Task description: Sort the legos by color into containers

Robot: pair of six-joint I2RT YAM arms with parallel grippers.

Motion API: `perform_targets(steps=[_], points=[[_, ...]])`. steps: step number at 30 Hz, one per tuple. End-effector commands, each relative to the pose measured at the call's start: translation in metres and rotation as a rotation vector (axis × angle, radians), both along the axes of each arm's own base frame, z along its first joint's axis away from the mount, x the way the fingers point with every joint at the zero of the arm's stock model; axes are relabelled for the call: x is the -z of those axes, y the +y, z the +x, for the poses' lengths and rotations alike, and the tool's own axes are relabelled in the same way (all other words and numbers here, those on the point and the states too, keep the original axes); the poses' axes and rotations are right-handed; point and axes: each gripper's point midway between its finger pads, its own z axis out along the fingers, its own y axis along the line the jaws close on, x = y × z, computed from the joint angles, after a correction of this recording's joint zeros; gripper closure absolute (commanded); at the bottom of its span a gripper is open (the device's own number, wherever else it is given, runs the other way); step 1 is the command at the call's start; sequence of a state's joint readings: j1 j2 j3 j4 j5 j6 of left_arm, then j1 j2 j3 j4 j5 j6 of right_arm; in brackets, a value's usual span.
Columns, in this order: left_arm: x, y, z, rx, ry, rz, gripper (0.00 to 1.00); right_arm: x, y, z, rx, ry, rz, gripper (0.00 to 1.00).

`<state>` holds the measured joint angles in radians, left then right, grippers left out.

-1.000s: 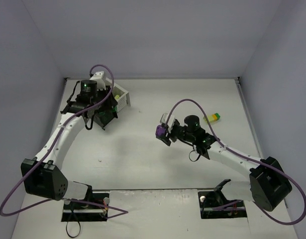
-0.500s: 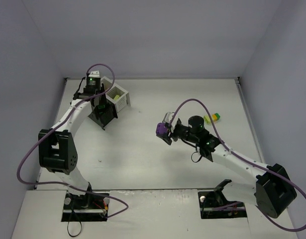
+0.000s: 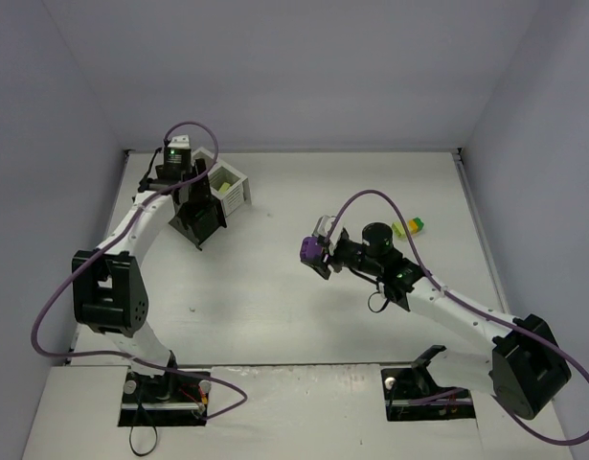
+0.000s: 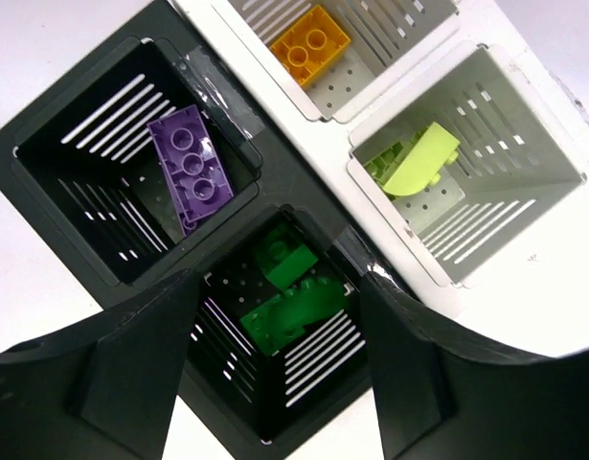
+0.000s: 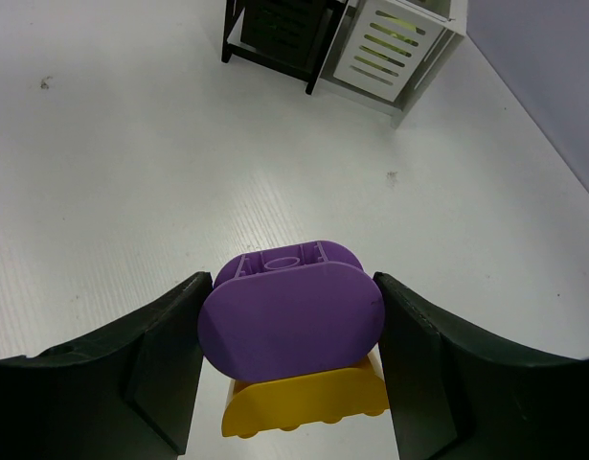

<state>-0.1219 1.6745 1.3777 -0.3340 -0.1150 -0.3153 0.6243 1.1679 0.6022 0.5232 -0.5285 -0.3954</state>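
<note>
progress: sorting is part done. the containers (image 4: 102, 105) stand at the far left of the table (image 3: 275, 287) and show from straight above in the left wrist view. one black bin holds a purple plate (image 4: 191, 168) and the other holds dark green bricks (image 4: 289, 297). one white bin holds an orange brick (image 4: 310, 45), the other lime pieces (image 4: 419, 161). the left gripper (image 4: 275, 326) hangs over the dark green bin, jaws wide with nothing between them; it is judged free for another pick. the right gripper (image 5: 289, 369) is at mid-table, well apart from the bins. its jaws are clamped on a rounded purple brick (image 5: 289, 321) with a yellow piece (image 5: 304, 407) joined to its underside. a yellow and lime pair (image 3: 409, 227) lies loose on the table beyond the right arm.

step in hand: holding the rounded purple brick still at mid-table. finding: the load is two colours joined. the next move calls for the left gripper to come across to the joined pieces. the yellow piece would land in the wrong bin unless parted first, possibly with the left gripper's help. how firmly the two lock cannot be told.
</note>
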Motion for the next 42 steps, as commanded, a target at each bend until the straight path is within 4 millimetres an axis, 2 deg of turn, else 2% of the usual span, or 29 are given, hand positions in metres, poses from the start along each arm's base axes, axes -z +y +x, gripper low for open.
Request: perform_targets(steps=[1, 2, 5, 8, 9, 10, 12, 13, 16, 17, 20, 23, 24, 29, 33, 37, 42], points=[[-0.054, -0.005, -0.001, 0.015, -0.13, -0.049, 0.37, -0.029, 0.009, 0.004, -0.022, -0.083, 0.07, 0.98], [-0.06, -0.01, -0.004, 0.025, -0.14, -0.075, 0.35, -0.03, 0.01, 0.003, -0.03, -0.087, 0.074, 0.98], [-0.079, -0.041, -0.02, 0.132, -0.159, -0.194, 0.28, -0.034, 0.014, -0.001, -0.052, -0.09, 0.092, 0.98], [-0.091, -0.083, -0.049, 0.27, -0.154, -0.266, 0.28, -0.044, 0.017, -0.001, -0.055, -0.09, 0.113, 0.98], [-0.1, -0.103, -0.064, 0.328, -0.172, -0.28, 0.27, -0.048, 0.017, -0.001, -0.051, -0.088, 0.123, 0.98], [-0.093, -0.112, -0.074, 0.355, -0.153, -0.29, 0.27, -0.054, 0.017, 0.001, -0.035, -0.081, 0.141, 0.98], [-0.096, -0.128, -0.09, 0.396, -0.156, -0.309, 0.27, -0.064, 0.017, 0.002, -0.018, -0.077, 0.167, 0.98], [-0.095, -0.138, -0.105, 0.42, -0.156, -0.339, 0.28, -0.071, 0.017, 0.005, 0.007, -0.065, 0.192, 0.98], [-0.108, -0.147, -0.122, 0.446, -0.216, -0.409, 0.27, -0.082, 0.014, 0.01, 0.052, -0.047, 0.232, 0.98], [-0.104, -0.151, -0.128, 0.454, -0.212, -0.449, 0.27, -0.085, 0.015, 0.01, 0.056, -0.045, 0.248, 0.98], [-0.109, -0.158, -0.138, 0.482, -0.217, -0.502, 0.27, -0.087, 0.021, 0.002, 0.015, -0.057, 0.248, 0.97], [-0.117, -0.175, -0.149, 0.565, -0.192, -0.568, 0.27, -0.082, 0.028, -0.007, -0.036, -0.084, 0.221, 0.97], [-0.123, -0.188, -0.157, 0.625, -0.175, -0.605, 0.27, -0.08, 0.03, -0.008, -0.046, -0.097, 0.208, 0.96], [-0.133, -0.22, -0.175, 0.753, -0.153, -0.638, 0.27, -0.078, 0.034, -0.007, -0.063, -0.102, 0.182, 0.96], [-0.129, -0.246, -0.189, 0.839, -0.125, -0.626, 0.27, -0.075, 0.039, -0.003, -0.068, -0.097, 0.168, 0.95], [-0.12, -0.259, -0.196, 0.874, -0.099, -0.603, 0.27, -0.074, 0.042, -0.002, -0.074, -0.099, 0.154, 0.94], [-0.105, -0.268, -0.195, 0.874, -0.069, -0.563, 0.27, -0.074, 0.044, -0.002, -0.082, -0.105, 0.152, 0.93]])
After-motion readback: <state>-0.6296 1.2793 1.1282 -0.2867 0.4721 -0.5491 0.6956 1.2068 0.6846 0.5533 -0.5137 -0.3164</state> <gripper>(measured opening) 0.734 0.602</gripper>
